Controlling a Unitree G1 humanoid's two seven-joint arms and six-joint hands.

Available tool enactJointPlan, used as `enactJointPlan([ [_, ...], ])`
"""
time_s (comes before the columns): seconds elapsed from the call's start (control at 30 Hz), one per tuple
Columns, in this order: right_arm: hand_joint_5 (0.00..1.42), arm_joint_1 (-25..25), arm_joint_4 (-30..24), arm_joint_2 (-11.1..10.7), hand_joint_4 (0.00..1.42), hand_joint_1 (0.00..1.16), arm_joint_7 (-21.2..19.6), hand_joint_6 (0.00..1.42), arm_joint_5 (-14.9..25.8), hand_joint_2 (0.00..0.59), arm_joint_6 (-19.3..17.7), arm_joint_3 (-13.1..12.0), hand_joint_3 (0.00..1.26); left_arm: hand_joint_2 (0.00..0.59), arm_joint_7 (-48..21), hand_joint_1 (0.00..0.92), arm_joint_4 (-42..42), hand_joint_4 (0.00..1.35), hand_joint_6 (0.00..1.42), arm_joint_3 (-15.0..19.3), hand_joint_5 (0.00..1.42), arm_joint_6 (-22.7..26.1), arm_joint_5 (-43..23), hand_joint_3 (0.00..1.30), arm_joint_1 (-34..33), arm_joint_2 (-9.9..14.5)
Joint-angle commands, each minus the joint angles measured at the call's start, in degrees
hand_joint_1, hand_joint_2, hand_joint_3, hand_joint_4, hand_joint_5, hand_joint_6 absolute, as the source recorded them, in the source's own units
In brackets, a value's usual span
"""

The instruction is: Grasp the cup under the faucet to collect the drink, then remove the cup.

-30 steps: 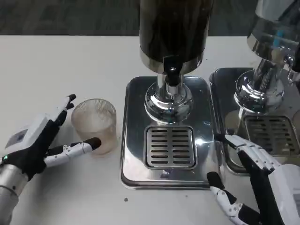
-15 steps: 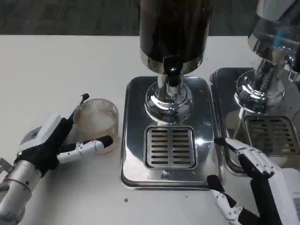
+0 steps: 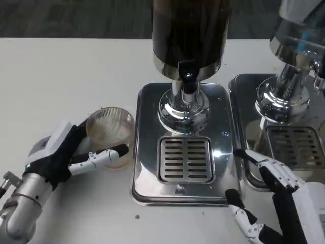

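A ribbed, translucent cup [image 3: 110,131] stands on the white table just left of the chrome drip tray [image 3: 147,127]. My left hand [image 3: 63,152] is closing on it: the thumb lies across its near side and the other fingers reach around its far side. The black faucet [image 3: 188,77] hangs from the dark drink tank [image 3: 192,30], above the slotted grille [image 3: 185,158]. Nothing stands on the grille. My right hand [image 3: 278,195] hovers at the tray's front right corner, fingers apart, holding nothing.
A second chrome dispenser [image 3: 292,76] with its own tray [image 3: 244,122] stands close on the right, beside my right hand. Bare white table [image 3: 61,76] stretches left and behind the cup.
My left hand has slid right and begun closing around the cup, which has shifted a little toward the drip tray. The right hand has hardly moved.
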Motion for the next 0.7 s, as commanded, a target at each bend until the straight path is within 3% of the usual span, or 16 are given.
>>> enactJointPlan([
  [0.03, 0.30, 0.27, -0.75, -0.08, 0.31, 0.44, 0.32, 0.42, 1.04, 0.396, 0.18, -0.42, 0.30, 0.120, -0.37, 0.187, 1.22, 0.31, 0.70, -1.04, 0.55, -1.29, -0.34, 0.28, 0.06, -1.03],
  [0.13, 0.30, 0.20, -0.99, -0.14, 0.32, 0.44, 0.43, 0.42, 1.21, 0.396, 0.19, -0.43, 0.30, 0.128, -0.09, 0.192, 1.61, 0.38, 0.84, -1.46, 0.66, -1.30, -0.68, 0.34, -0.11, -1.09],
  [0.37, 0.31, -0.11, -0.98, -0.27, 0.33, 0.44, 0.62, 0.42, 1.69, 0.396, 0.07, -0.46, 0.30, 0.141, 2.19, 0.212, 1.90, 0.51, 1.01, -1.80, 0.79, -1.91, -0.69, 0.41, 0.42, -1.53],
  [0.7, 0.31, -0.04, -1.27, -0.42, 0.35, 0.45, 0.91, 0.42, 2.01, 0.396, -0.15, -0.79, 0.30, 0.162, 3.30, 0.276, 2.34, 0.56, 1.08, -2.23, 0.84, -1.91, -0.47, 0.45, 0.68, -1.59],
])
